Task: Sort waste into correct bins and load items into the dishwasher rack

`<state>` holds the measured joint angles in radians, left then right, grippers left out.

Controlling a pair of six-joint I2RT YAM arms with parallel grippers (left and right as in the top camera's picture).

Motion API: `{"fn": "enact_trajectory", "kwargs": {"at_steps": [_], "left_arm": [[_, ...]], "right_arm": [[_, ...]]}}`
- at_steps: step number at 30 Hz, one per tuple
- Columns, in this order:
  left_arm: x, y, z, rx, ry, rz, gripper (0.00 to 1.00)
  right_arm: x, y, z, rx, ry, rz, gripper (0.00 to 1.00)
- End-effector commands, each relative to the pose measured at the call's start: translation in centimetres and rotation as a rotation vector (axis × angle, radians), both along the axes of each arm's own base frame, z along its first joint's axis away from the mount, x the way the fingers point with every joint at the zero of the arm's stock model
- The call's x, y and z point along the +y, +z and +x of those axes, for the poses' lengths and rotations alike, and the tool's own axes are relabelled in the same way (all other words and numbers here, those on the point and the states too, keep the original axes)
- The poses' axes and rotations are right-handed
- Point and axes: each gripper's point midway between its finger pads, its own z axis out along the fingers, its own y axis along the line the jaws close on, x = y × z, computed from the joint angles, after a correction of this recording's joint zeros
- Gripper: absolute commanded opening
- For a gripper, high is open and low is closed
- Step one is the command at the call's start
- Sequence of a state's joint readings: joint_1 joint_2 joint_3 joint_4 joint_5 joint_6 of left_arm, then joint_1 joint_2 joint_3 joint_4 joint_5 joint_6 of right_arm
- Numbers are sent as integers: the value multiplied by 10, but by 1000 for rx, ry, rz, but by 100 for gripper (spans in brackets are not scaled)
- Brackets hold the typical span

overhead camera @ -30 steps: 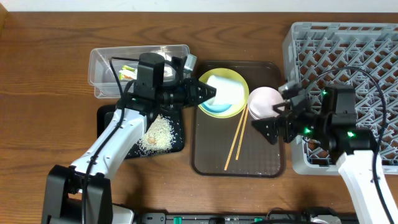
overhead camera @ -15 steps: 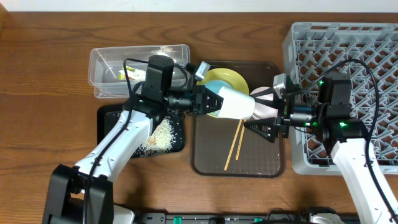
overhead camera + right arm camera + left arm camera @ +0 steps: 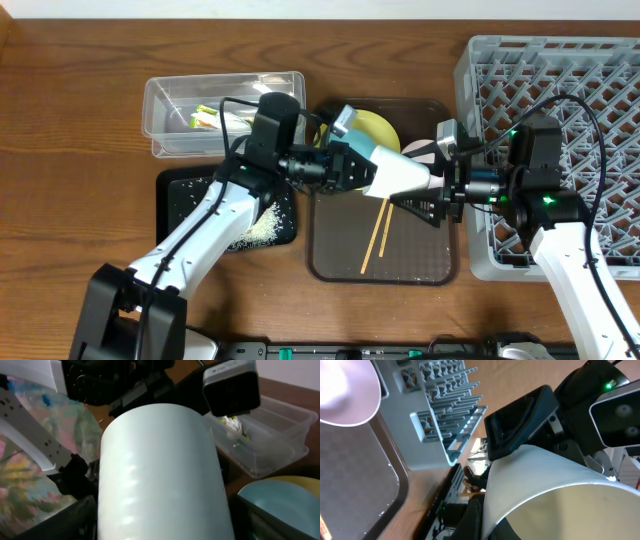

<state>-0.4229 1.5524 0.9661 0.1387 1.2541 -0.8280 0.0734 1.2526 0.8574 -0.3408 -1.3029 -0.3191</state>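
Observation:
My left gripper (image 3: 358, 165) is shut on the rim of the small white cup (image 3: 397, 176) and holds it on its side above the brown tray. My right gripper (image 3: 428, 185) is open, with the cup (image 3: 160, 470) between its fingers. The light blue bowl (image 3: 280, 507) sits on the yellow plate (image 3: 378, 128). The pinkish-white bowl (image 3: 424, 150) lies behind the cup. The chopsticks (image 3: 378, 235) lie on the tray. The grey rack (image 3: 560, 80) is at the right. The clear tub (image 3: 170, 100) holds the wrapper (image 3: 210, 118). Rice (image 3: 262, 225) lies in the black tray (image 3: 180, 190).
The brown serving tray (image 3: 420, 262) lies in the middle, between the black tray and the rack. The rack's left wall stands right behind my right arm. Bare wooden table runs along the front and far left.
My left gripper lifted the white cup off the blue bowl and carried it right, into my right gripper's open fingers. My right gripper shifted slightly left.

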Motion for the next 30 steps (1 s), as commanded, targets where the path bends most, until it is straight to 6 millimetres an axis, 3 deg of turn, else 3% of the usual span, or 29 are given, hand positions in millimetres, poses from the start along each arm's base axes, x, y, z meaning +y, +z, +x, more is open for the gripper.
{"fn": "enact_trajectory", "kwargs": {"at_steps": [1, 11, 15, 17, 18, 21, 23, 27, 30], "left_arm": [[-1, 2, 0, 16, -11, -8, 6], [-1, -1, 5, 13, 21, 8, 8], [1, -12, 21, -110, 92, 60, 17], [6, -27, 33, -151, 158, 139, 27], [11, -38, 39, -171, 196, 197, 33], [36, -76, 55, -209, 316, 421, 34], [54, -91, 62, -241, 366, 537, 35], [79, -80, 68, -349, 414, 622, 37], [107, -66, 70, -401, 495, 711, 42]], "right_arm": [[3, 7, -3, -25, 28, 16, 73], [3, 5, -1, -25, 15, 4, 59], [-1, -6, 7, -5, -42, -50, 58], [-7, -21, 17, 24, -120, -129, 56], [-12, -31, 22, 43, -166, -178, 56], [-32, -58, 37, 112, -319, -328, 54], [-44, -69, 44, 151, -409, -392, 54], [-65, -71, 57, 214, -558, -441, 52], [-91, -64, 66, 284, -710, -498, 41]]}}
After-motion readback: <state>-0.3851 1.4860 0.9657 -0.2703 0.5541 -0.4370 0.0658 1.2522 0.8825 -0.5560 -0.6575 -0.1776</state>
